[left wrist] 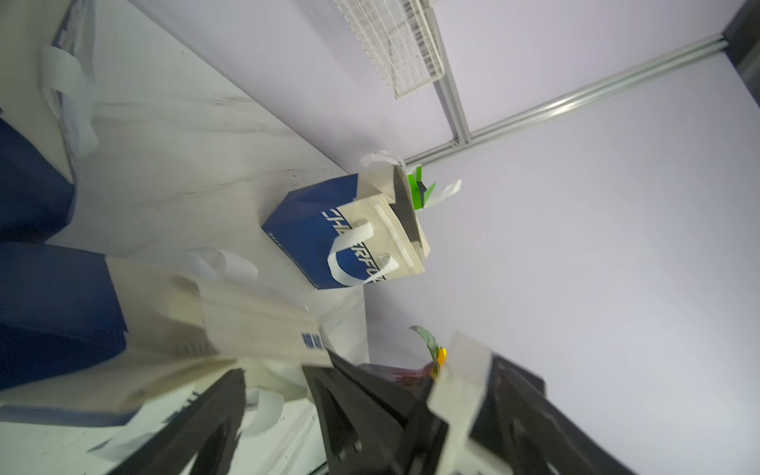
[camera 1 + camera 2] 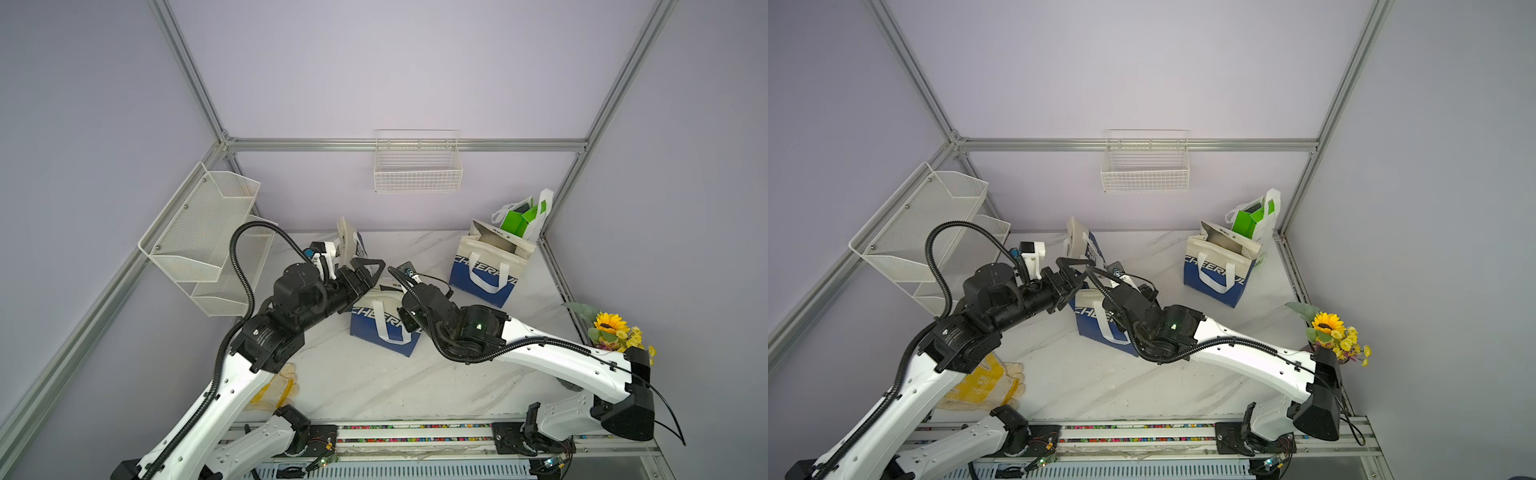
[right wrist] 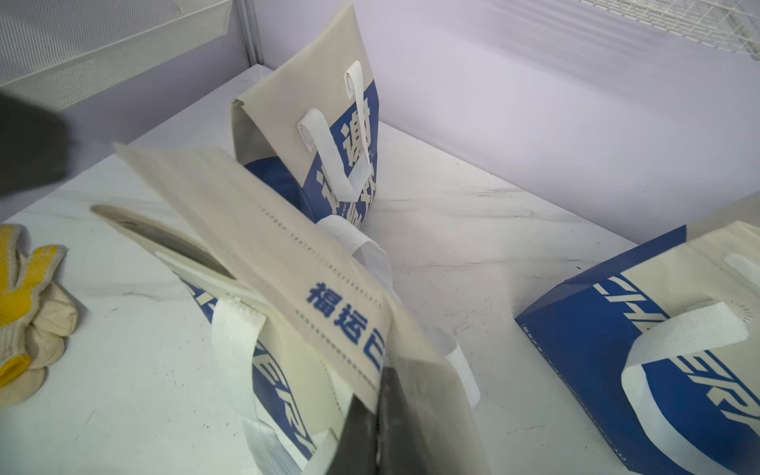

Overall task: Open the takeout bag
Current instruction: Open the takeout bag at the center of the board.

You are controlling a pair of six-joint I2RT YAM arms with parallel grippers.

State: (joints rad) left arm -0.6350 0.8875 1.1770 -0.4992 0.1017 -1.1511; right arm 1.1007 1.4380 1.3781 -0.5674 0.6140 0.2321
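My right gripper point(image 3: 380, 411) is clenched on the top flap point(image 3: 288, 263) of the takeout bag point(image 2: 384, 332), which stands in the middle of the table point(image 2: 374, 386), to pull this side away, while my left gripper point(image 1: 273, 382) hangs released beside the opposite side, I think ready to take it.

The white marble table point(image 2: 374, 382) carries the blue-and-cream middle bag point(image 2: 361, 326), a far-left bag point(image 2: 348, 237) just behind it, a right bag point(image 2: 482, 278), a green bag point(image 2: 523, 216) in the far right corner, gloves point(image 2: 278, 390) near left, and flowers point(image 2: 615, 332) at the right edge.
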